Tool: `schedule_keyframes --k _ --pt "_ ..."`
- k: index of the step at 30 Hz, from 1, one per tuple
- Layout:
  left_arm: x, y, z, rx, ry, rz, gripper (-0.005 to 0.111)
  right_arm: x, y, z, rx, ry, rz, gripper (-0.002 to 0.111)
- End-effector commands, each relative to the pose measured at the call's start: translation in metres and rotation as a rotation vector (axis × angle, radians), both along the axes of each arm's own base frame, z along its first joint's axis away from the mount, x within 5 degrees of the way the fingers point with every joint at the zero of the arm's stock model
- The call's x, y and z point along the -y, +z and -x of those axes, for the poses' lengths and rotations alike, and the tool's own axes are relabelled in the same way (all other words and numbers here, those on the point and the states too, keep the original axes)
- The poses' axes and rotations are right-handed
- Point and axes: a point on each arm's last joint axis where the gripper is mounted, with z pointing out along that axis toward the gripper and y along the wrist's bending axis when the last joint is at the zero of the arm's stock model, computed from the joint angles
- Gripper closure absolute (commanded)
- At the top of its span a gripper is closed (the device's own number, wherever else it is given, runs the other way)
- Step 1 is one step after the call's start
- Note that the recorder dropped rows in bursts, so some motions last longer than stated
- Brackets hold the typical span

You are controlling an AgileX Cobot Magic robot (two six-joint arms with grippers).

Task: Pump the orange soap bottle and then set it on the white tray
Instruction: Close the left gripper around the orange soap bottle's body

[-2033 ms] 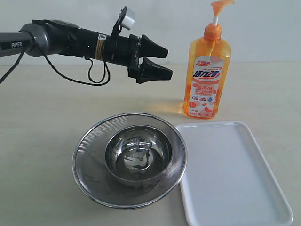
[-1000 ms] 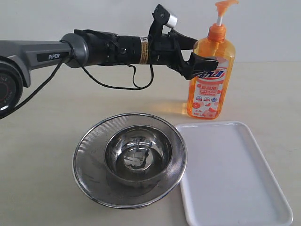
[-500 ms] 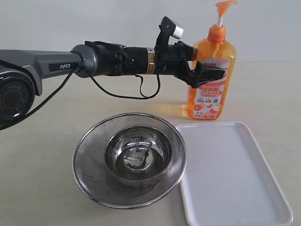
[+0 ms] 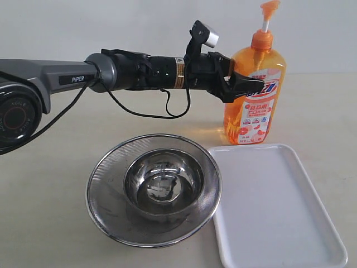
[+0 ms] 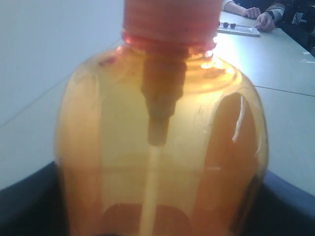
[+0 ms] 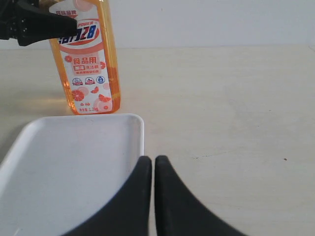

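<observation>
The orange soap bottle (image 4: 254,114) stands on the table behind the white tray (image 4: 273,206) and leans to the right, its pump head up. My left gripper (image 4: 251,78) is shut on the bottle's upper body; one black finger (image 4: 245,85) crosses the top of the label and the other is hidden behind. In the left wrist view the bottle (image 5: 162,123) fills the frame, with a dark finger (image 5: 24,206) at either side of it. My right gripper (image 6: 149,158) is shut and empty, clear of the tray, pointing past the bottle's right side.
A round steel mesh strainer (image 4: 106,195) holding a steel bowl (image 4: 162,181) sits left of the tray, touching its rim. The left arm (image 4: 67,75) stretches across from the left, above the table.
The left arm swung right from open air to the bottle and its fingers closed round the bottle's upper body. In the last half second the bottle tipped and shifted slightly right.
</observation>
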Motion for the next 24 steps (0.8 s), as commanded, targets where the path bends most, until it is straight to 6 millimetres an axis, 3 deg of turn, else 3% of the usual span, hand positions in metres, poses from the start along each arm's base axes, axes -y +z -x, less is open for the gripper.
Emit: schedule_keyframes --k 1,24 --pt "0.0032 0.0029 0.0023 -0.002 -0.015 0.014 0.102 0.0000 0.0013 0.0000 0.016 0.000 -0.001 0.108" --pt "0.0033 0.0052 0.0065 -0.005 -0.068 0.041 0.102 0.0000 0.0013 0.0000 0.016 0.000 -0.001 0.108"
